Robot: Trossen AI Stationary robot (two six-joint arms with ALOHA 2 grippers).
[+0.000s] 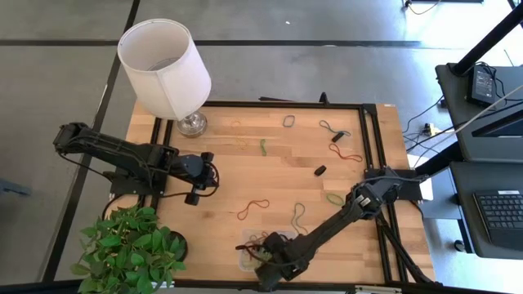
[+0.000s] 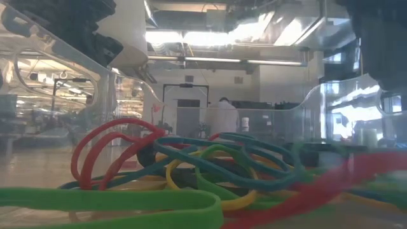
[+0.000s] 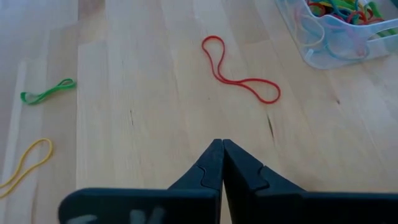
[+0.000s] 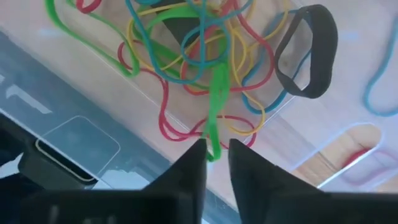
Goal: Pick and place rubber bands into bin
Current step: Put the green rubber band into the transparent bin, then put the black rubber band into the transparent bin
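The bin [image 1: 248, 247], a clear shallow tub at the table's near edge, holds a tangle of red, green, yellow and blue rubber bands [image 4: 199, 50]; the low view shows them close up [image 2: 191, 165]. My right gripper [image 4: 216, 158] points down over the bin's edge, its fingers a little apart, with the end of a green band [image 4: 216, 106] between the tips. Loose bands lie on the wood: a red one [image 3: 239, 68], a green one [image 3: 46, 91], a yellow one [image 3: 28, 162]. My left gripper [image 3: 222, 149] is shut with nothing in it, above the table's left half [image 1: 196, 184]. My right gripper points down with the green band's near end [image 4: 214, 146] between its fingertips. A small gap shows on either side of the band, so I cannot tell whether a finger touches it. The rest of the band lies across the pile in the bin.
A white-shaded lamp [image 1: 166, 67] stands at the far left corner and a potted plant [image 1: 131, 253] at the near left. More bands lie scattered at the far right [image 1: 339, 143], with a small black piece [image 1: 319, 171] among them. Black frame rails [image 1: 372, 139] edge the table.
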